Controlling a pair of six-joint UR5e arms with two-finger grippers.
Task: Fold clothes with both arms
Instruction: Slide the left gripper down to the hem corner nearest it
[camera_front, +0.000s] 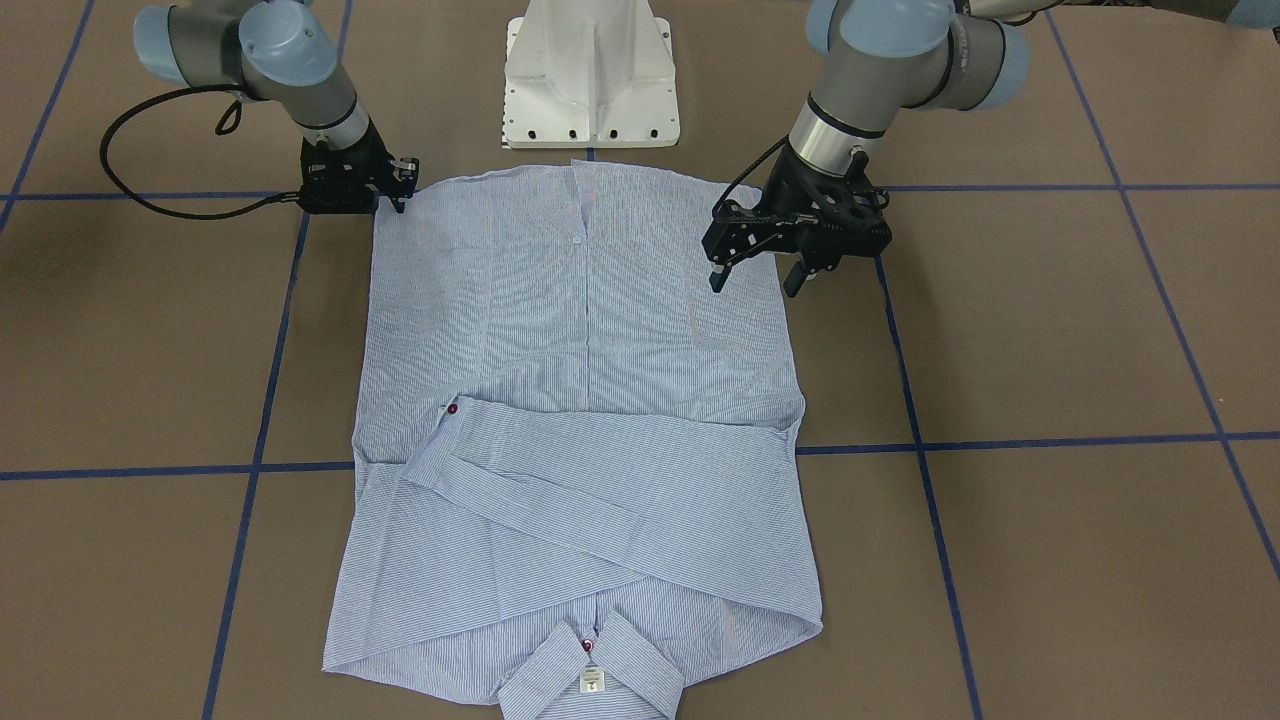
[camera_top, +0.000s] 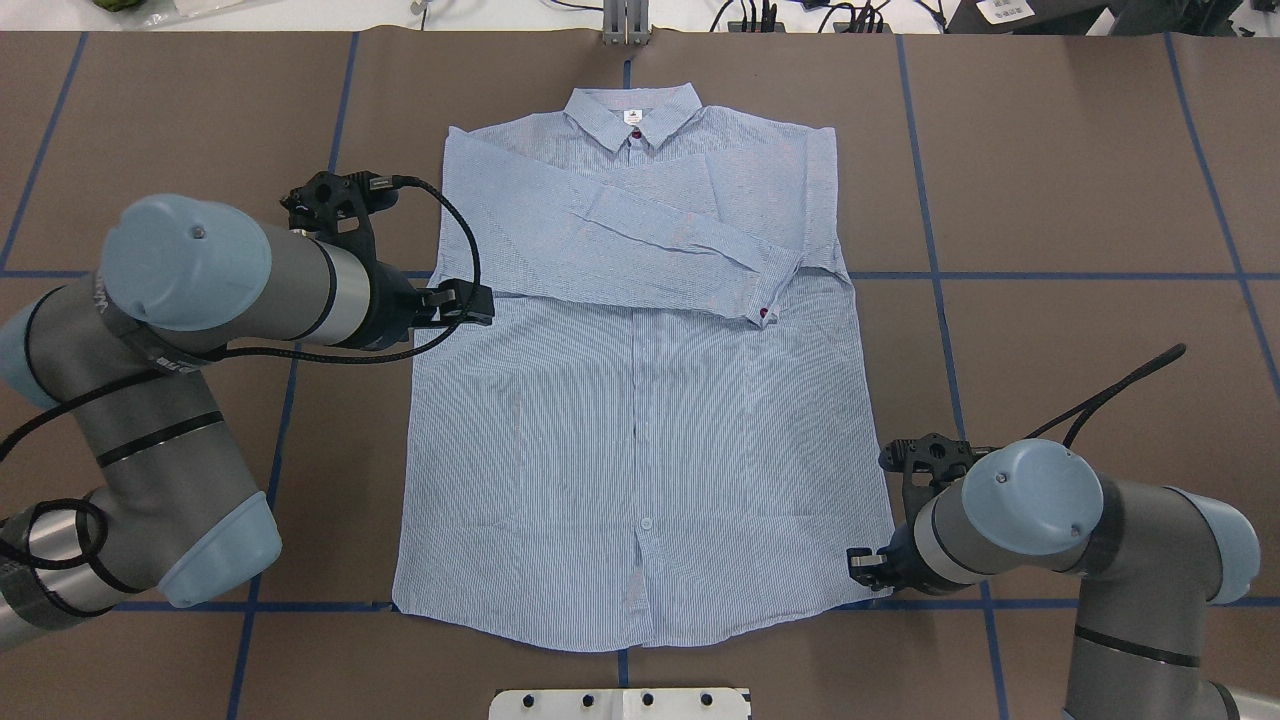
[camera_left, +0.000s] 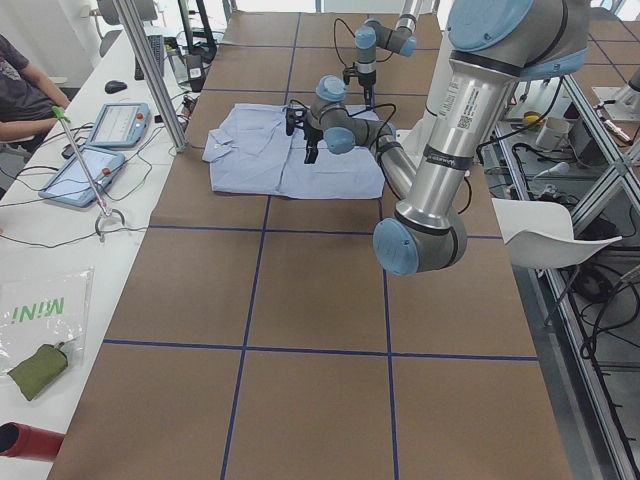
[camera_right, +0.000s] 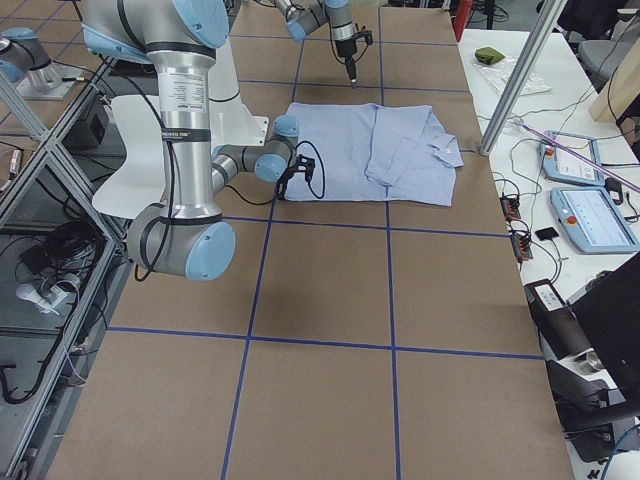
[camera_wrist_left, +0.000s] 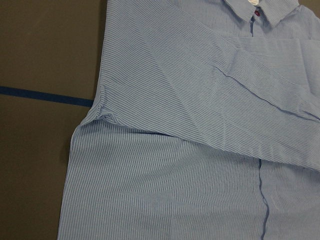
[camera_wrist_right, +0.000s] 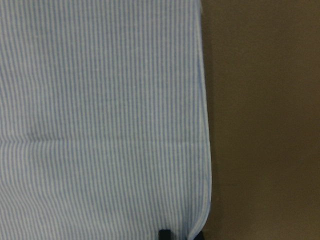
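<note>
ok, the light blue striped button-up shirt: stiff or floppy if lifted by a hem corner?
Likely floppy: the light blue striped shirt lies flat on the brown table, its folded sleeve draped with soft creases. Probably light; the thin cloth puckers at the armpit. A lifted hem corner would likely trail the rest.

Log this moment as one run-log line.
shirt: flat, sleeves folded across chest | left pincer: open, raised over shirt's side edge | right pincer: low at hem corner, grip unclear
</note>
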